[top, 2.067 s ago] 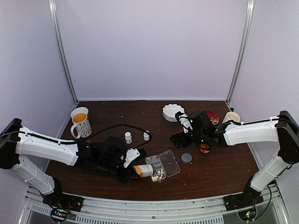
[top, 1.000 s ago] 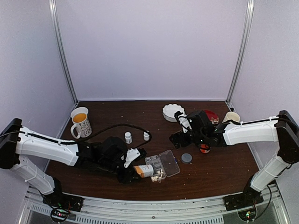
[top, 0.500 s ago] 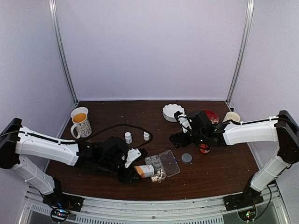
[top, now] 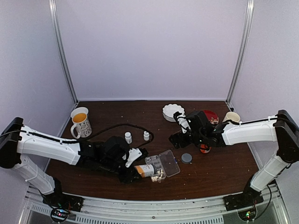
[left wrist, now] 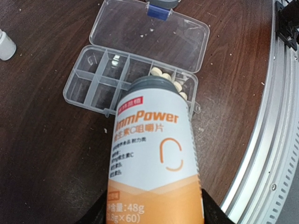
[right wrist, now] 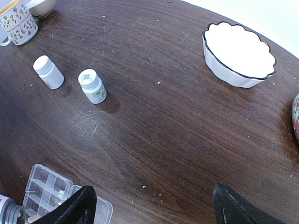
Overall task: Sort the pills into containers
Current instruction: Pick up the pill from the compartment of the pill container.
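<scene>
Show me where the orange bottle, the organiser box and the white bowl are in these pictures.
orange bottle (left wrist: 156, 154), left wrist view, on its white label.
organiser box (left wrist: 140, 37), left wrist view, on its open lid.
white bowl (right wrist: 231, 78), right wrist view, on its outer wall.
</scene>
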Tool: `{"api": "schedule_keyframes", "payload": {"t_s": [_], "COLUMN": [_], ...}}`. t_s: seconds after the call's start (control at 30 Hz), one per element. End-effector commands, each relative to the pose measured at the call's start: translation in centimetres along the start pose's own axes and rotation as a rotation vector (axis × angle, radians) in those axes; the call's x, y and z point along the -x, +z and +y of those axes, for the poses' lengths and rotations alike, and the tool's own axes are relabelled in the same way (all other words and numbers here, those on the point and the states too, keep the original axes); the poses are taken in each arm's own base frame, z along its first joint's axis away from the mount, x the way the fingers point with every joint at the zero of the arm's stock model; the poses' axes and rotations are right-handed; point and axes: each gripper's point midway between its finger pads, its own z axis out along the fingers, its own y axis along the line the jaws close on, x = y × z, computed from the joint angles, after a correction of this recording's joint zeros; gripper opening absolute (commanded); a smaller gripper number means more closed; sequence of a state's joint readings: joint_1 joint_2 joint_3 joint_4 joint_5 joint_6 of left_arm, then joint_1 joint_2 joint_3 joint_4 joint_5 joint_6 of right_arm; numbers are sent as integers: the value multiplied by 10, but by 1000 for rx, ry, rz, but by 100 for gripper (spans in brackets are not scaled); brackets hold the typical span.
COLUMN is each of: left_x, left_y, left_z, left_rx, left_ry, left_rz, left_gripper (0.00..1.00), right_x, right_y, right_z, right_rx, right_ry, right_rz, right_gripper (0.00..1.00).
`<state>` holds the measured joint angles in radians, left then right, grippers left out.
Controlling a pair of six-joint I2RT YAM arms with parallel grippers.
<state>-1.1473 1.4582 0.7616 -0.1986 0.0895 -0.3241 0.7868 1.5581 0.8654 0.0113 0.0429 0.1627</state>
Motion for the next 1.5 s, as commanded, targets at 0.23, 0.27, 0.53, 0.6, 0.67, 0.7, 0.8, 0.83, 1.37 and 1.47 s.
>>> {"api": "schedule_keyframes", "payload": {"t_s": [0.23,0.27,0.53,0.6,0.67,0.7,0.8,0.83,1.37,1.47], "left_x": [20,25,38,39,38,39,44,41,103,117], "left_y": [-17,-20,-37,-40,-42,-44,-56,-58,-216,-262], "left_z": [-6,-9,-16,-15,-12,-11,-10,-9,-10,-17], "left_rx": [-14,-27,-90,-86,-69,-64,-66,-71,40,38], "left_ry": [14,14,25,18,13,11,-4,-15,104,144], "left_rz": [-89,-109,-322,-347,-349,-358,-427,-453,-886,-1027], "left_gripper": [0,0,0,0,0,0,0,0,0,0], "right_x": [10,9,10,10,10,11,11,11,11,9], "right_y": [0,0,-3,-4,-4,-4,-5,-5,-4,-4], "right_z": [2,2,2,2,1,1,1,1,0,0], "right_rx": [-12,-11,-11,-14,-18,-19,-17,-18,-30,-31], "right_ry": [-10,-11,-14,-15,-15,-15,-14,-14,-16,-19], "right_rz": [-17,-17,-23,-25,-26,-27,-29,-28,-29,-19], "right_gripper": [89,89,89,89,89,89,89,89,89,89]}}
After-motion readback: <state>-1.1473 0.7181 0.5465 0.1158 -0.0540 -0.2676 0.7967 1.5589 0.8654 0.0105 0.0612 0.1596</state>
